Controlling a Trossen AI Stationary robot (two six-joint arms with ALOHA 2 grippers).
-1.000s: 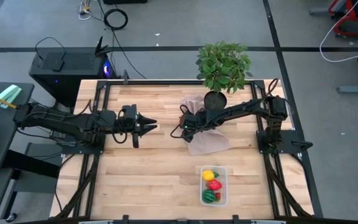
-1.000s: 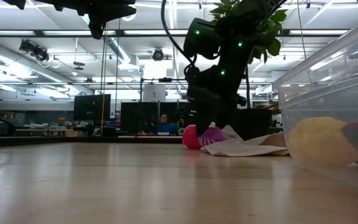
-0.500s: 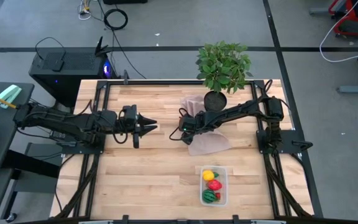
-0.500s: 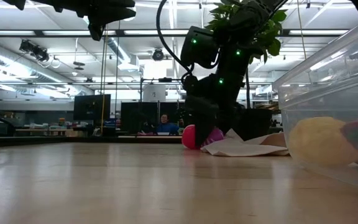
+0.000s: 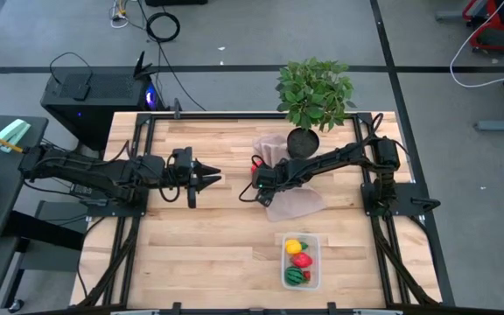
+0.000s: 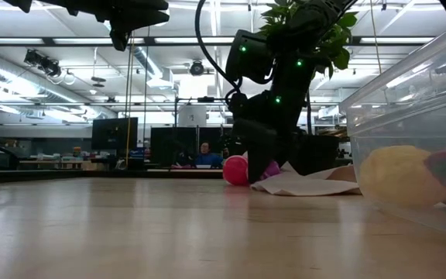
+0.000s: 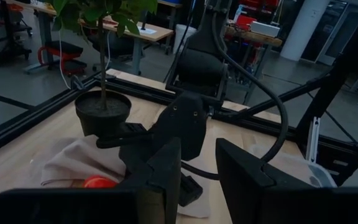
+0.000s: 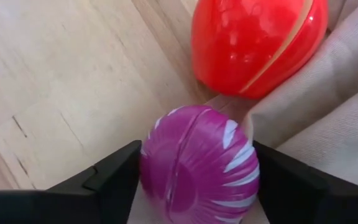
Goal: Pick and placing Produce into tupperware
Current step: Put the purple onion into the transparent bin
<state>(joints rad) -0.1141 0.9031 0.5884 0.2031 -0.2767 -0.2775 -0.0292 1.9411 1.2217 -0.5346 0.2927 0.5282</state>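
My right gripper [image 5: 256, 181] is down at the table by the left edge of the beige cloth [image 5: 294, 199], shut on a purple-magenta toy with white stripes [image 8: 197, 165]. A red toy [image 8: 260, 40] lies right beside it on the wood, on the far side [image 5: 255, 162]. The clear tupperware [image 5: 302, 261] stands near the table's near edge and holds a yellow, a red and a striped green piece. My left gripper [image 5: 210, 178] waits open above the table's left half, pointing right. My right gripper pinches the purple-magenta toy at its two opposite sides [image 8: 151, 177], one finger [image 8: 114, 180] on each, coming from above and pointing down. The toy sits on the table at the cloth's edge, next to the red toy.
A potted leafy plant [image 5: 315, 92] stands at the far edge just behind the cloth. Bare wood [image 5: 199, 245] stretches between the cloth and the tupperware and across the left half. In the low view the tupperware's wall [image 6: 416, 116] is close on the right.
My right gripper has come down to the table over the purple-magenta toy, its fingers now on both sides of it. The red toy has shifted a little toward the table's left and far side and now shows beside the gripper from above.
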